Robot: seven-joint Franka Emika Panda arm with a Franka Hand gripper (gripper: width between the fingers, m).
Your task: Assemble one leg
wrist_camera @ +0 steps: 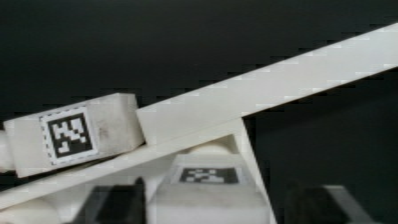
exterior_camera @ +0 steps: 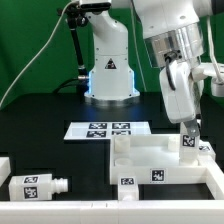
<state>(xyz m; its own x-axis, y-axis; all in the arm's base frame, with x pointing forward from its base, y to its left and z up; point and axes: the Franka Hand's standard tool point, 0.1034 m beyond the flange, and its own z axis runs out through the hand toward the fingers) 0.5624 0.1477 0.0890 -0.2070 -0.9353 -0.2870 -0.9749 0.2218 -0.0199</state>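
My gripper [exterior_camera: 188,126] is opening around a leg [exterior_camera: 188,141], a small white post with a black-and-white tag, standing upright. The leg's lower end is at the near right corner of the large flat white square piece [exterior_camera: 150,160] with raised corner sockets. I cannot tell whether it sits in the socket. In the wrist view the leg [wrist_camera: 210,178] lies between the two dark fingers [wrist_camera: 118,205] of the gripper [wrist_camera: 214,208]. The flat piece's edge [wrist_camera: 267,82] runs diagonally behind it. Another tagged leg lies beside the leg.
A third leg [exterior_camera: 38,185] lies on its side on the black table at the exterior view's front left. Another white part [exterior_camera: 5,165] shows at the left edge. The marker board [exterior_camera: 105,130] lies mid-table before the robot base [exterior_camera: 108,72].
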